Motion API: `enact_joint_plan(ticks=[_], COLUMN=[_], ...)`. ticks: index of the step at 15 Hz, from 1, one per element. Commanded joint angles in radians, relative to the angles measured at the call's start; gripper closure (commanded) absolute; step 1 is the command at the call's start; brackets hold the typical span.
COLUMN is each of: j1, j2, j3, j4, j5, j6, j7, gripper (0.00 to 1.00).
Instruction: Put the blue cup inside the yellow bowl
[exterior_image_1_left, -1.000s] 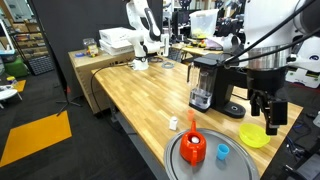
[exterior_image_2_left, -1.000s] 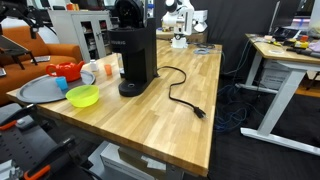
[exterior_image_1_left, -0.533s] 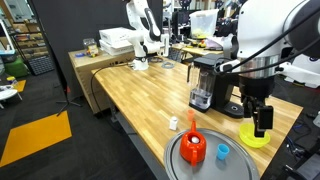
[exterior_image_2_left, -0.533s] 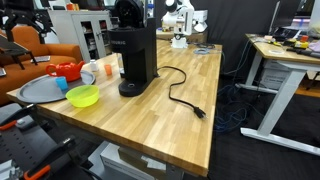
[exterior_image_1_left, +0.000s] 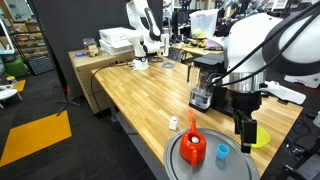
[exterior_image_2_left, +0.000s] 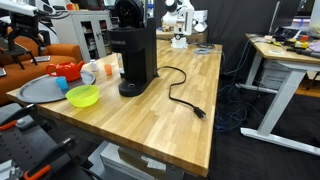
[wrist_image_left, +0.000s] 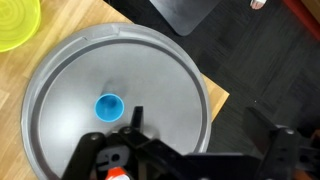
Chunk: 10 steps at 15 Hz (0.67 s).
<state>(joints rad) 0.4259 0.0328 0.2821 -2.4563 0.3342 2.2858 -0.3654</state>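
The blue cup (wrist_image_left: 109, 107) stands upright on the round grey tray (wrist_image_left: 60, 80), left of my gripper's fingers in the wrist view. It also shows in an exterior view (exterior_image_1_left: 222, 152). The yellow bowl (exterior_image_1_left: 260, 137) sits on the table beside the tray and is partly hidden behind my gripper (exterior_image_1_left: 246, 140). The bowl also shows in the wrist view (wrist_image_left: 15, 22) and in an exterior view (exterior_image_2_left: 83, 96). My gripper (wrist_image_left: 203, 122) is open and empty. It hangs above the tray's edge, on the far side of the cup from the bowl.
An orange-red vessel (exterior_image_1_left: 194, 148) stands on the grey tray (exterior_image_1_left: 205, 165). A small white bottle (exterior_image_1_left: 174, 123) stands on the wooden table nearby. A black coffee machine (exterior_image_1_left: 205, 82) with a power cord (exterior_image_2_left: 185, 100) stands behind. The table edge is close to the tray.
My arm has swung from beyond the yellow bowl across it toward the tray. The gripper now hangs lower, next to the blue cup. The cup and bowl have not moved.
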Motion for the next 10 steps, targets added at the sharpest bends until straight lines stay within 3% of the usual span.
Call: enact_joint_plan(ticks=[1,2,3,10], j1=[-0.041,-0.047,-0.041,-0.043], j2=[0.017,0.0,0.011,0.021], j3=[0.028,0.03,0.032,0.035], j4=[0.014,0.019,0.003,0.014], j5=[0.041,0.065,0.02,0.032], j6=[-0.027,-0.093,-0.024,-0.04], j7=[-0.071,-0.118,-0.048,-0.071], gripper=[0.0,0.0,0.0,0.0])
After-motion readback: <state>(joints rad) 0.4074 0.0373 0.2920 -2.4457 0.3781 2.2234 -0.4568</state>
